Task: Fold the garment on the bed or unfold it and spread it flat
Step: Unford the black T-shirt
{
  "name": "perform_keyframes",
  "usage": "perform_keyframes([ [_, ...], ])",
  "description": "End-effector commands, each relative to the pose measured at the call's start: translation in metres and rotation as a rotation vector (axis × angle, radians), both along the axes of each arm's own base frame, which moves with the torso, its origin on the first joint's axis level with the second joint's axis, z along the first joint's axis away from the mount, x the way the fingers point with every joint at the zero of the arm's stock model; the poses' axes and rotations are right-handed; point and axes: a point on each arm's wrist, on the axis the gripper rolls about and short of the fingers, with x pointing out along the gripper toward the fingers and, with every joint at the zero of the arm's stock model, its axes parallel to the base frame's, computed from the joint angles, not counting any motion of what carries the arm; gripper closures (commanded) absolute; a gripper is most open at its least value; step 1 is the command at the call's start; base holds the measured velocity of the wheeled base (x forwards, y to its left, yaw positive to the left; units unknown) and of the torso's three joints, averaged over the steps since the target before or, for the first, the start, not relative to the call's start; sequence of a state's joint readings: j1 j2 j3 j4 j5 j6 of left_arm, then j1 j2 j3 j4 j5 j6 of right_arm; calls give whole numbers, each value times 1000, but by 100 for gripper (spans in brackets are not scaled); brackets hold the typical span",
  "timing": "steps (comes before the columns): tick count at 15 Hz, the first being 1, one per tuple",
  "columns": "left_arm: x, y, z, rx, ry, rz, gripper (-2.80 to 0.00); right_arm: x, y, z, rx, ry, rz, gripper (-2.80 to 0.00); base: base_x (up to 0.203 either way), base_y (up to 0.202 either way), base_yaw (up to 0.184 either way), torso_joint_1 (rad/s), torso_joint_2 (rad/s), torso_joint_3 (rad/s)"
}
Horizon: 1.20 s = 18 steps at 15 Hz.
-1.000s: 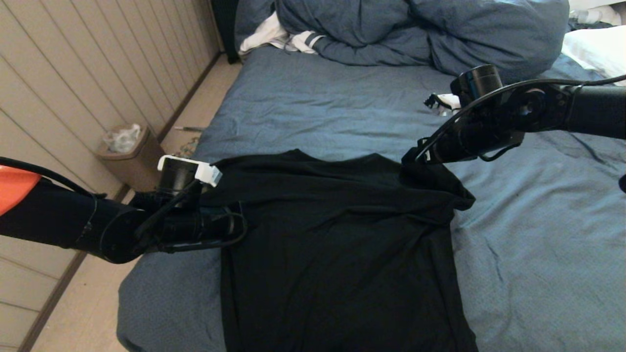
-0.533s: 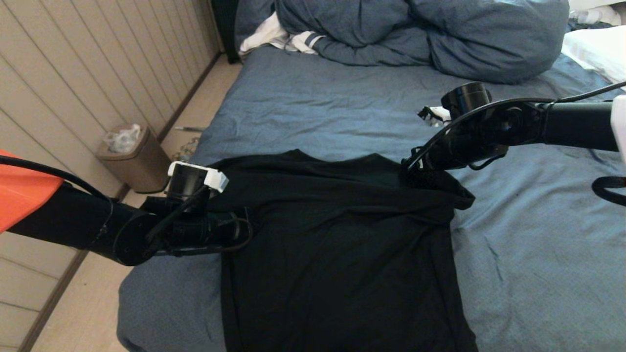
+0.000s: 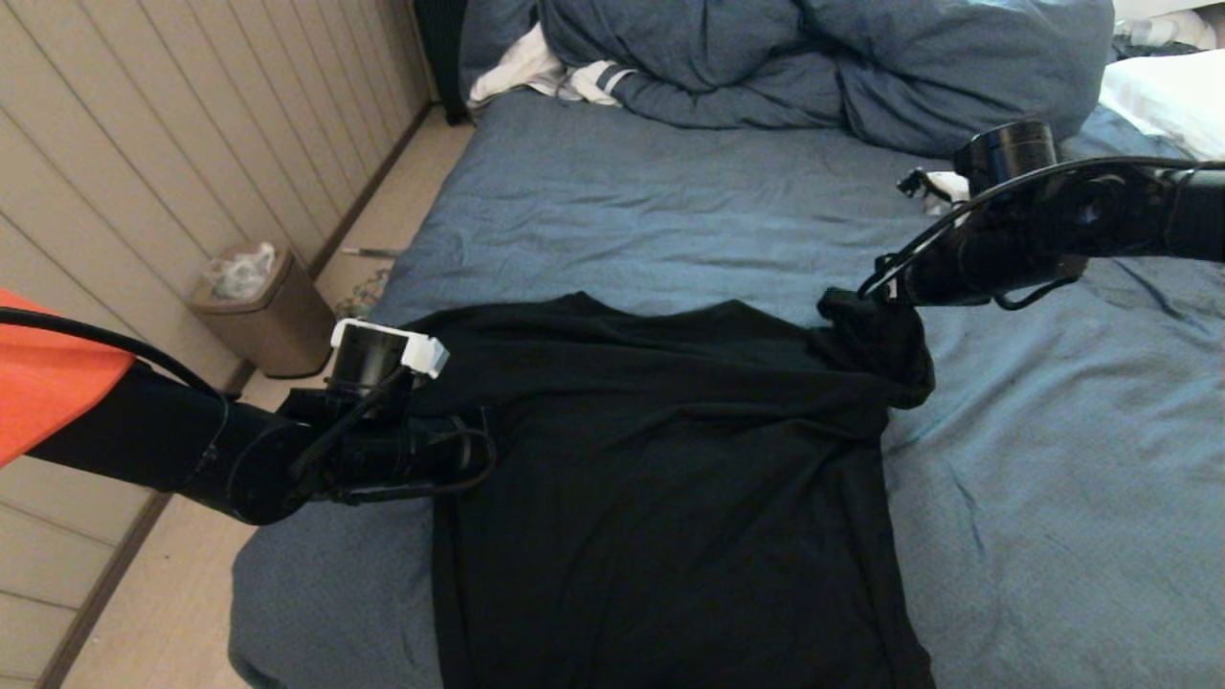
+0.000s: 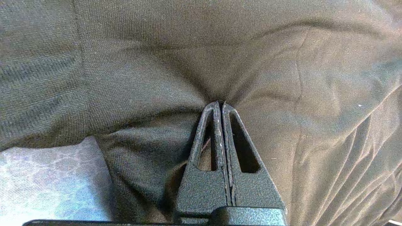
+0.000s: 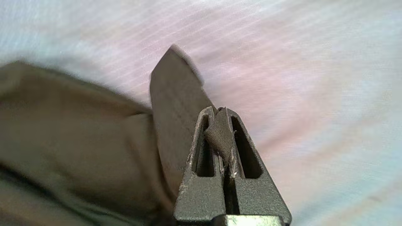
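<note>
Head view: black T-shirt (image 3: 670, 478) lies lower centre on the blue-sheeted bed (image 3: 1053, 498). Left gripper (image 3: 476, 433) pinches its left edge; right gripper (image 3: 866, 299) (centre right) pinches its sleeve corner. Duvet (image 3: 813, 67) bunches along the top.

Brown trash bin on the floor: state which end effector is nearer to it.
Left. The left end effector grips the black T-shirt at the bed edge beside the trash bin; the right end effector holds the shirt's opposite corner.

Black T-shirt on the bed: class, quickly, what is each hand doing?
Left hand: shut on the black cotton T-shirt.
Right hand: shut on the T-shirt's sleeve.
</note>
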State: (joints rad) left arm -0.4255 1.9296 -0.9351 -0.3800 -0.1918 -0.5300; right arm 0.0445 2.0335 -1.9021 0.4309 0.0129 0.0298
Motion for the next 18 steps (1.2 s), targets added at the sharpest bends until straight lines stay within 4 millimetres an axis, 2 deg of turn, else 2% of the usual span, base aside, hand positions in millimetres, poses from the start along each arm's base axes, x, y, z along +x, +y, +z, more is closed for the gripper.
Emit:
perform_keyframes([
  [1,0,-1,-1,-3,3,-2,0,-7,-19,10,6,-23,-42,0,0,0,0,0,0,0],
  [6,1,-1,2,-18,2,14,0,-18,-67,16,63,-34,-189,0,0,0,0,0,0,0],
  [8,2,-1,1,-4,-5,37,0,-21,-83,12,74,-29,-234,0,0,0,0,0,0,0],
  [10,2,-1,1,-4,-10,42,0,-21,-93,4,84,-45,-266,0,0,0,0,0,0,0],
  [14,2,-1,2,-11,-7,49,0,-22,-106,-24,85,-58,-302,0,0,0,0,0,0,0],
  [18,2,-1,1,-10,-5,49,0,-43,-112,-51,96,-23,-325,0,0,0,0,0,0,0],
])
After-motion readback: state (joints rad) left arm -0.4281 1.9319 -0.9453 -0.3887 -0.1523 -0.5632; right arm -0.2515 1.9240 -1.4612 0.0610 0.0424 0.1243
